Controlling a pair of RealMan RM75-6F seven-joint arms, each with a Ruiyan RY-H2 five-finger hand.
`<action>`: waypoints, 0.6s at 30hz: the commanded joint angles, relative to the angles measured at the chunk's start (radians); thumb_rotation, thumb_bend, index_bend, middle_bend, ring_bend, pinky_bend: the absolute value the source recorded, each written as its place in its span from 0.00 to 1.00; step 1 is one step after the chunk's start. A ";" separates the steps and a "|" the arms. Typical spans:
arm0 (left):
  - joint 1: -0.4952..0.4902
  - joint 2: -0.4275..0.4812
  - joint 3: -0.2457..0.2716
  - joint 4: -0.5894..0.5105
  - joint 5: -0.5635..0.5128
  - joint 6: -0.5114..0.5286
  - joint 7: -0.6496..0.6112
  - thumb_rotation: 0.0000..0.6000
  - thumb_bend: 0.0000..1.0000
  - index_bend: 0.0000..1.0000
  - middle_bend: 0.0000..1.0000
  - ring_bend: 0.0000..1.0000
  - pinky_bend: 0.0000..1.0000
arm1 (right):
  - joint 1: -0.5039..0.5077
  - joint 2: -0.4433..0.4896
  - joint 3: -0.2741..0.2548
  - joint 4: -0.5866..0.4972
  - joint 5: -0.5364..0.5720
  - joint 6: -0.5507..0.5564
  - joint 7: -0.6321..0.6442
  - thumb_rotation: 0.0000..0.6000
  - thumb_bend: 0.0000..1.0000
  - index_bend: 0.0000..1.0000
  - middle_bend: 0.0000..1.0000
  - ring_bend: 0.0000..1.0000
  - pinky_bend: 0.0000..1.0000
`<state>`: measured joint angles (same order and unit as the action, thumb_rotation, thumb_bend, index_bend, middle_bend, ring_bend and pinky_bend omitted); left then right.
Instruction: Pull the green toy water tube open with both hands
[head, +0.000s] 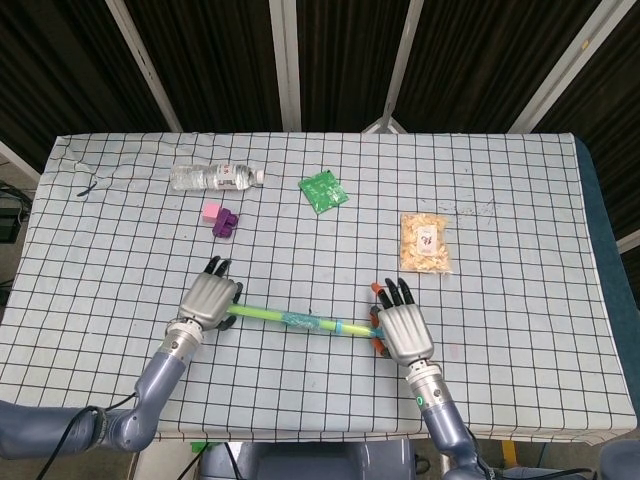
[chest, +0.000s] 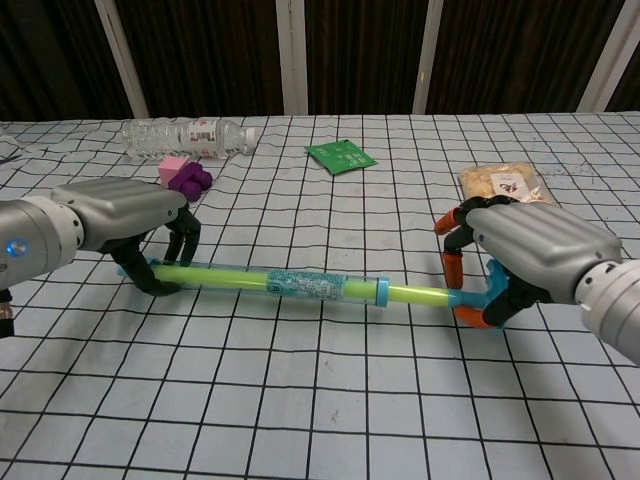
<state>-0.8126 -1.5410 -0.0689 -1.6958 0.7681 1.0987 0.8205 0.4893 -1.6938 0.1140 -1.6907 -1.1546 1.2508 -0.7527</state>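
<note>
The green toy water tube (head: 290, 319) (chest: 300, 284) lies across the near middle of the checked table, drawn out, with a thin green rod running to a blue handle (chest: 462, 272). My left hand (head: 208, 298) (chest: 125, 215) grips the tube's left end, fingers curled over it. My right hand (head: 402, 332) (chest: 535, 250) holds the blue handle at the right end. The tube sits just above the cloth in the chest view.
A clear water bottle (head: 214, 177) lies at the back left. Pink and purple blocks (head: 220, 219) sit in front of it. A green packet (head: 322, 191) is at the back middle and a snack bag (head: 425, 243) at the right.
</note>
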 joint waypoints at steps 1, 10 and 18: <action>0.005 0.023 0.005 -0.032 0.008 0.013 0.002 1.00 0.50 0.55 0.54 0.08 0.04 | 0.002 0.010 0.005 -0.014 -0.005 0.008 -0.008 1.00 0.38 0.64 0.19 0.00 0.00; 0.027 0.104 0.021 -0.116 0.014 0.045 -0.001 1.00 0.50 0.55 0.55 0.08 0.04 | -0.004 0.052 0.016 -0.058 0.007 0.028 -0.021 1.00 0.38 0.64 0.19 0.00 0.00; 0.056 0.173 0.042 -0.146 0.026 0.056 -0.032 1.00 0.50 0.55 0.55 0.08 0.04 | -0.010 0.089 0.020 -0.090 0.007 0.041 -0.015 1.00 0.38 0.64 0.19 0.00 0.00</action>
<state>-0.7606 -1.3735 -0.0306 -1.8386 0.7915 1.1543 0.7933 0.4795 -1.6068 0.1332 -1.7782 -1.1484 1.2900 -0.7683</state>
